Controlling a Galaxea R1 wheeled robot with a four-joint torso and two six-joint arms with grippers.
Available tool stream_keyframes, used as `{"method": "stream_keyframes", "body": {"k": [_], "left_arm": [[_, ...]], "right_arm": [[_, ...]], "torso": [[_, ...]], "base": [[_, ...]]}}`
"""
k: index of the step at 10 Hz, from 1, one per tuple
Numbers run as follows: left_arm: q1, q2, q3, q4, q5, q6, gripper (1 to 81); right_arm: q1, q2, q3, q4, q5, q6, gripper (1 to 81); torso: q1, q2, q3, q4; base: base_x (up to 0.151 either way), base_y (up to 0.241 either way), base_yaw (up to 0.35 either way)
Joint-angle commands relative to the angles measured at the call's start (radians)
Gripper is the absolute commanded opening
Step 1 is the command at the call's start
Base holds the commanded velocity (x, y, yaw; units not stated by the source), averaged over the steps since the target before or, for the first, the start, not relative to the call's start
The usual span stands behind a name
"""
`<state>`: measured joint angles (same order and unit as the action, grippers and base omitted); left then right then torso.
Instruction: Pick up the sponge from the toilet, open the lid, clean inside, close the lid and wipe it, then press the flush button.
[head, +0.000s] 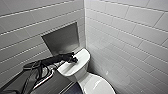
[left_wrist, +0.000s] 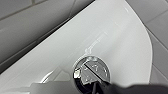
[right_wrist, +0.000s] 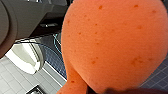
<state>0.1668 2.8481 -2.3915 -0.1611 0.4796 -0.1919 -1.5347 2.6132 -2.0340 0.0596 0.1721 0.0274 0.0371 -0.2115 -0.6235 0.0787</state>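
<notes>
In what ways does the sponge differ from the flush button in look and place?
Colour: the sponge is orange with darker specks; the flush button is shiny grey. Surface: the sponge looks matte and porous; the flush button is smooth, with a line across it. Place: the flush button sits in the white tank top; the sponge shows against a dark tiled floor. Both have rounded outlines.
</notes>
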Motion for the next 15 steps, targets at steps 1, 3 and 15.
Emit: {"method": "stream_keyframes", "body": {"k": [1, 3, 15], "left_arm": [[-0.186, 0.022, -0.06, 0.003, 0.027, 0.006, 1.0], [-0.186, 0.06, -0.129, 0.04, 0.016, 0.009, 1.0], [-0.198, -0.057, 0.1, 0.048, 0.034, 0.003, 1.0]], "right_arm": [[-0.016, -0.014, 0.028, -0.017, -0.079, 0.003, 1.0], [-0.02, -0.014, 0.025, -0.018, -0.079, 0.003, 1.0], [-0.014, 0.018, -0.014, -0.015, -0.08, 0.003, 1.0]], "torso": [[0.0, 0.0, 0.0, 0.0], [0.0, 0.0, 0.0, 0.0], [-0.001, 0.0, -0.036, 0.0]], "base": [[0.0, 0.0, 0.0], [0.0, 0.0, 0.0], [0.0, 0.0, 0.0]]}}
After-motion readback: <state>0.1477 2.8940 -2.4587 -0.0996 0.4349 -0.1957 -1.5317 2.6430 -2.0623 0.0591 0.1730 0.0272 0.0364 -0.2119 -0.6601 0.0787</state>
